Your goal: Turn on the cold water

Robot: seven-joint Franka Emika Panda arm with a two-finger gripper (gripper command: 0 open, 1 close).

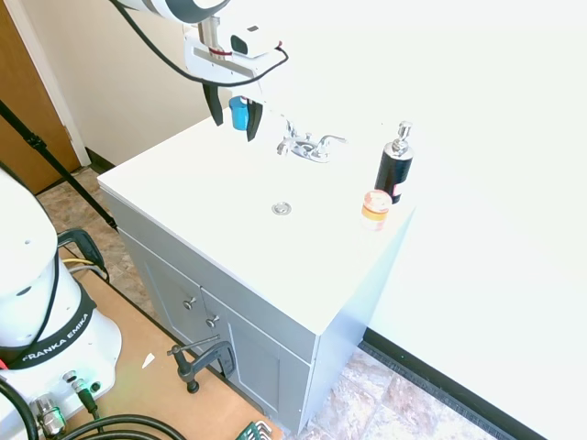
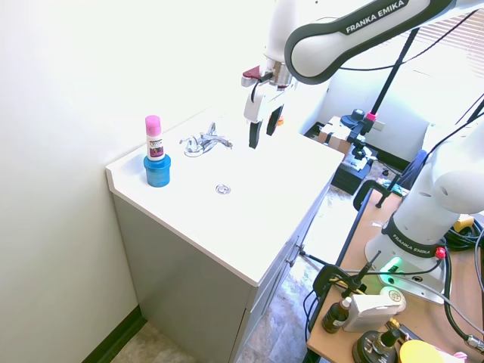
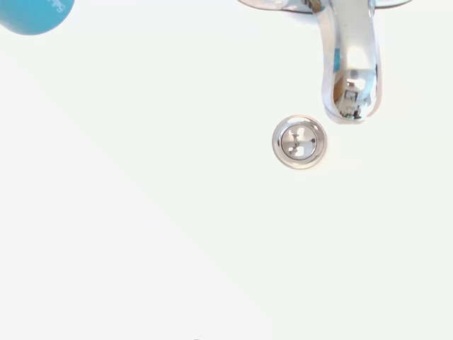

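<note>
One chrome faucet (image 1: 305, 145), first exterior view: short spout, two alike lever handles, mounted at the back of a white vanity bench (image 1: 174, 183). No water shows at the spout. One round chrome drain (image 1: 282, 209) lies in front of the faucet in the white basin. One end effector (image 1: 233, 115), fingers spread and holding nothing, hangs above the bench just to the side of the faucet, not touching it. One blue container (image 1: 238, 112) shows between the dark fingers, behind them. One black pump bottle (image 1: 394, 167) with a chrome top stands on the far side of the faucet from the end effector; one small orange-and-pink jar (image 1: 374, 209) stands just beside that bottle, nearer the bench front.

Second exterior view: faucet (image 2: 205, 141) near the wall; end effector (image 2: 261, 125) above the bench, fingers apart, hanging clear of the faucet. Blue container (image 2: 157, 170) at the bench corner, carrying a pink-capped bottle (image 2: 154, 138) upright on top. Drain (image 2: 223, 189) in front of the faucet.

Wrist view: faucet spout (image 3: 349, 64) seen from above, its tip close to the drain (image 3: 299, 142); an edge of the blue container (image 3: 35, 14) in one corner.
</note>
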